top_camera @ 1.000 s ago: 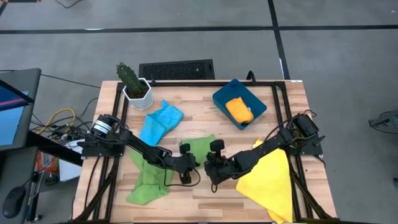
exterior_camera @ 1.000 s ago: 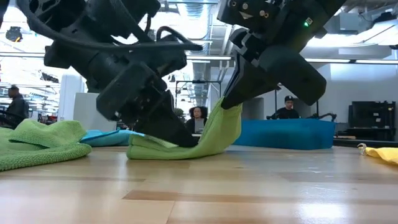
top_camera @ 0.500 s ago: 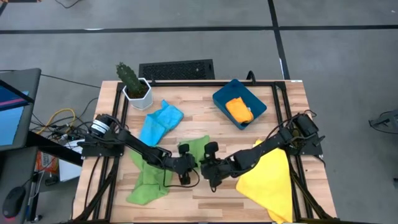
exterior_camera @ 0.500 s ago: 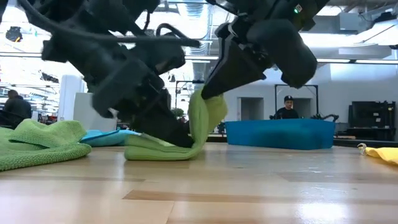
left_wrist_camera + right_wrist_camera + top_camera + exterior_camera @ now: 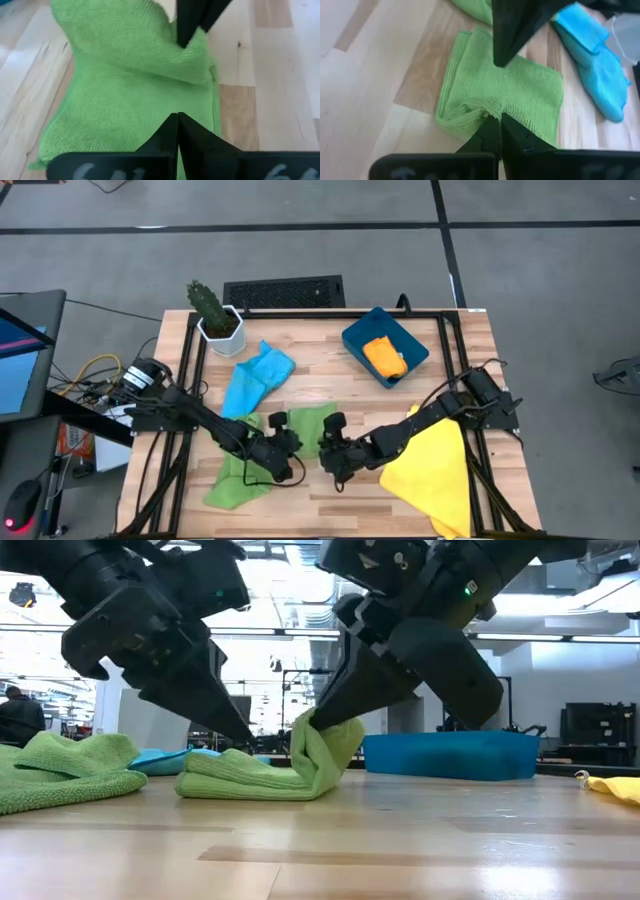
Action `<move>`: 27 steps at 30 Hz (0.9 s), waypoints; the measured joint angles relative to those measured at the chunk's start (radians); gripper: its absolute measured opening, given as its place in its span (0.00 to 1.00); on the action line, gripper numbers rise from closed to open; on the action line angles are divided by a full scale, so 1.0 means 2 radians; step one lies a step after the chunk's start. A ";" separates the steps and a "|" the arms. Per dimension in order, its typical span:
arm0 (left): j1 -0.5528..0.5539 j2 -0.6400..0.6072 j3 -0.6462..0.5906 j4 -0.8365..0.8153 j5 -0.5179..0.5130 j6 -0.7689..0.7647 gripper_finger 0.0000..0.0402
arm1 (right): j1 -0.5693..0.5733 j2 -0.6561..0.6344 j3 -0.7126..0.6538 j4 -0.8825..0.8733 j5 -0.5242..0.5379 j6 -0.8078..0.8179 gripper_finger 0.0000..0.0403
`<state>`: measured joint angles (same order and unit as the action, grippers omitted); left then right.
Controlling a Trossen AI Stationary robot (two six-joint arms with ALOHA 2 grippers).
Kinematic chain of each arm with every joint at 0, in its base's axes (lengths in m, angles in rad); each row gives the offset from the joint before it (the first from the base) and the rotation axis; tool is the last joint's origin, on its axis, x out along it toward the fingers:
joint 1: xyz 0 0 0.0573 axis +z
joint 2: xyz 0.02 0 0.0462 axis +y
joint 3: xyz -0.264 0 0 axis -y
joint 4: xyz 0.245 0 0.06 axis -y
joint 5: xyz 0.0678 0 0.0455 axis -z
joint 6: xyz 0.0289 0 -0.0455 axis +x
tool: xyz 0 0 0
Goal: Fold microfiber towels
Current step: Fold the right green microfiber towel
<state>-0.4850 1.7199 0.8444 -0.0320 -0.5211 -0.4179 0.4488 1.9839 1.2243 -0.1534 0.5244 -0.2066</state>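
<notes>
High view: green towel (image 5: 305, 423), mid-table, partly folded, long axis running from back to front of the table. Right gripper (image 5: 312, 722) pinched on its raised right edge; left gripper (image 5: 245, 743) closed, empty, tips at the towel's top layer. Bare wood lies along the table's front edge.

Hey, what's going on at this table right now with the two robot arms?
The robot is folding microfiber towels. The right gripper pinches the edge of a green towel mid-table and holds it raised over the layers beneath. The left gripper, shut, points at the same towel's top. Another green towel, a blue one and a yellow one lie unfolded; an orange one sits in the bin.
</notes>
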 joint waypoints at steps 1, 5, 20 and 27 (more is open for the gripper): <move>-0.001 0.000 0.000 -0.002 0.000 -0.004 0.00 | 0.000 0.000 0.001 0.003 -0.001 -0.006 0.06; -0.004 0.000 0.000 -0.009 -0.001 -0.010 0.00 | 0.000 0.000 0.001 0.021 -0.010 -0.026 0.06; -0.002 0.022 -0.021 0.112 0.004 0.006 0.00 | -0.019 0.000 0.001 0.037 -0.062 -0.032 0.07; -0.002 0.048 -0.024 0.146 0.006 -0.009 0.00 | -0.019 0.000 0.001 0.038 -0.062 -0.032 0.07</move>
<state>-0.4885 1.8166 0.7974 0.2603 -0.5086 -0.4350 0.4118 1.9839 1.2270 -0.0780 0.4011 -0.2703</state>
